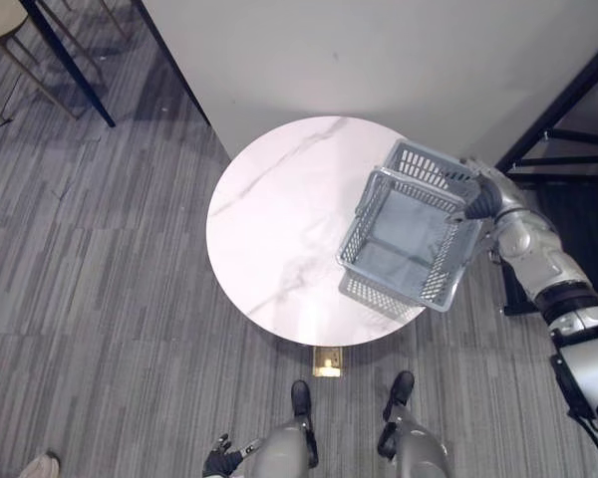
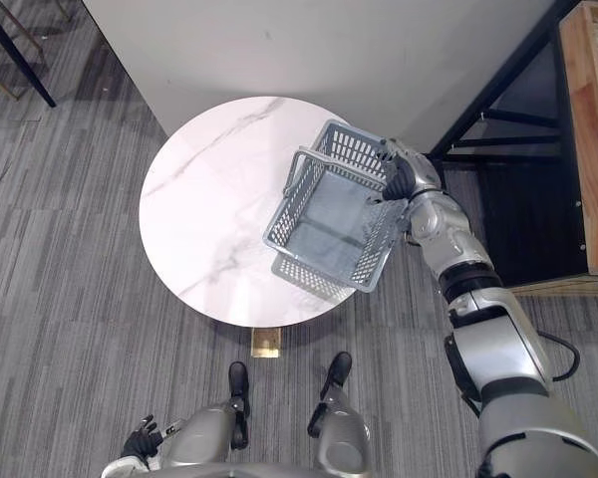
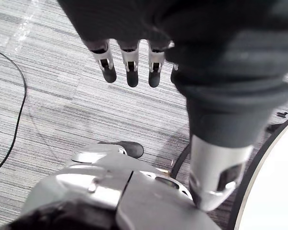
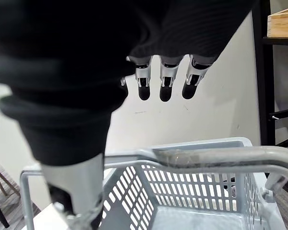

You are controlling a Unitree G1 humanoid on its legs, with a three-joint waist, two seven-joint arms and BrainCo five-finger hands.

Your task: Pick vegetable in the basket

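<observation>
Low on your left, your left hand hangs over the grey carpet, fingers loose and straight, holding nothing. The round marble table is in the middle. The grey basket stands on the right part of the table. Your right hand is open and doesn't grip it yet: the handle lies across the gap between the thumb and the fingers, which look nearly straight. Further right is a black rack with a wooden box.
</observation>
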